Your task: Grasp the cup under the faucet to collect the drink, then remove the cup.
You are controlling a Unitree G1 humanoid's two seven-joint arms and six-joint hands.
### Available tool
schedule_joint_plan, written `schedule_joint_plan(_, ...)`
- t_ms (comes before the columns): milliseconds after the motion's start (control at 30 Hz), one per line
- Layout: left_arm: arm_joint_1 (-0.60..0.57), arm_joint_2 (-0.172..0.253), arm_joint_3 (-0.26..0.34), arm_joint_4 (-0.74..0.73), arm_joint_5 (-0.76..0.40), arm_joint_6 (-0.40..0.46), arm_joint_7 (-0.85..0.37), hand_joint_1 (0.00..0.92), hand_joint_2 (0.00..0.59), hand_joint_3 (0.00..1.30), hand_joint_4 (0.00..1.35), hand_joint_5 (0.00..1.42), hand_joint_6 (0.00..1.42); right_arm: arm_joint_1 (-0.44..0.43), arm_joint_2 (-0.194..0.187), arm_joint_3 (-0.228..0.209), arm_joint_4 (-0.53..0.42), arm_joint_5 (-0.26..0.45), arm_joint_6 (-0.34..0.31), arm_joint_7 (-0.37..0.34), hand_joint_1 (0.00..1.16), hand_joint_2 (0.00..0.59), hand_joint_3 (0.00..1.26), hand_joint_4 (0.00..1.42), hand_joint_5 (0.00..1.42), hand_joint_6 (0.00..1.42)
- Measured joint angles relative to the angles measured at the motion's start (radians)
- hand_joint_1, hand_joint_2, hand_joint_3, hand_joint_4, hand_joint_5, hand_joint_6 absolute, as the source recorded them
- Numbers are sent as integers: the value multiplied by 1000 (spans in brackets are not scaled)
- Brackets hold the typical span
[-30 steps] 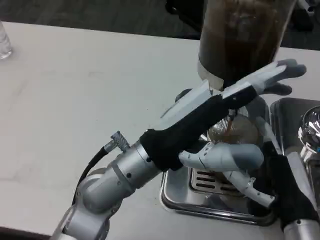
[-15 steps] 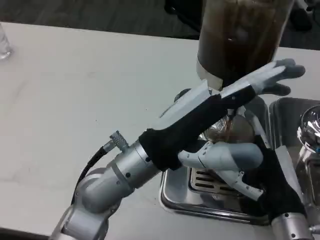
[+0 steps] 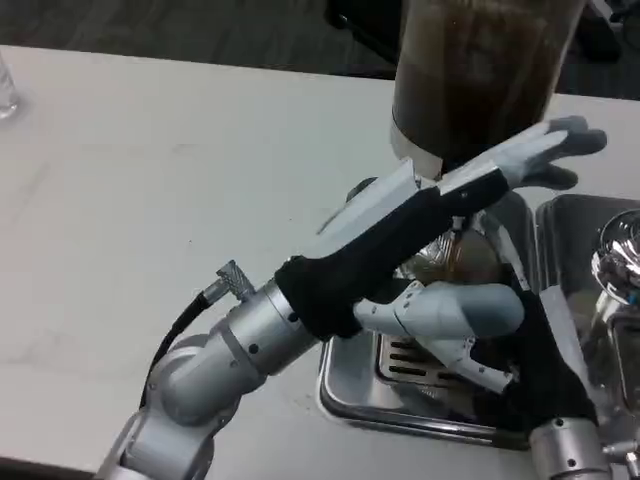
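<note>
Here, the left hand [image 3: 440, 215] reaches across the middle of the head view, its silver forearm rising from the lower left and its black-and-white back turned up toward the camera. Its long fingers [image 3: 545, 150] stretch out nearly straight and close together, ending just to the right of the base of the drink dispenser [image 3: 480, 70], a tall clear tank of dark brown liquid with a white collar at its foot. The thumb [image 3: 460, 310] lies lower, curving in front of the cup [image 3: 455, 262], a clear cup with brownish drink showing in it. The hand does not clasp the cup; it is held well above the tray.

The cup stands under the faucet [image 3: 457, 226] (a small spout just visible below the dispenser's collar), over the slotted grille of the stainless drip tray [image 3: 350, 385], which sits on the white table [image 3: 150, 190].

The right hand [image 3: 535, 350] comes up from the lower right corner, black palm and white fingers, close beside the cup and overlapped by the left thumb. I cannot tell how its fingers lie or whether they touch the cup.

At the right edge a second steel tray [image 3: 585, 215] holds a shiny metal object [image 3: 620, 255], blurred. At the far left edge, the side of a clear glass [image 3: 8, 95] stands on the table.
</note>
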Motion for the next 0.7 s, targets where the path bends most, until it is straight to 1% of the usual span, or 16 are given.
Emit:
schedule_joint_plan(67, 1, 2, 2, -1, 1, 1, 2, 0, 103, 105, 0, 179, 57, -9, 5, 3, 18, 3, -13, 1, 778, 184, 0, 0, 0, 0)
schedule_joint_plan(233, 6, 4, 11, -16, 3, 7, 11, 0, 103, 111, 0, 179, 51, -16, 11, 3, 28, 10, -21, 2, 774, 187, 0, 0, 0, 2)
schedule_joint_plan(267, 8, 4, 15, -21, 3, 8, 15, 0, 107, 114, 0, 155, 29, -16, 11, 3, 29, 11, -22, 2, 773, 187, 0, 0, 0, 5)
schedule_joint_plan(400, 21, 20, 47, -45, 8, 10, 36, 0, 113, 115, 0, 135, 11, -15, 13, 3, 29, 11, -25, 1, 763, 187, 0, 0, 0, 22)
schedule_joint_plan(500, 33, 27, 80, -80, 20, 10, 53, 0, 114, 115, 0, 122, 0, -14, 14, 3, 28, 11, -28, 1, 759, 186, 0, 0, 0, 27)
schedule_joint_plan(567, 45, 34, 128, -124, 28, 1, 79, 0, 122, 115, 0, 116, 0, -13, 15, 3, 28, 11, -31, 1, 758, 186, 0, 0, 0, 28)
schedule_joint_plan(633, 56, 50, 183, -172, 27, -12, 109, 0, 123, 115, 0, 112, 0, -12, 16, 2, 28, 12, -33, 0, 761, 189, 0, 0, 0, 40)
schedule_joint_plan(700, 70, 58, 207, -195, 23, -14, 122, 0, 123, 115, 0, 110, 0, -13, 16, 2, 28, 12, -34, 0, 762, 190, 0, 0, 0, 41)
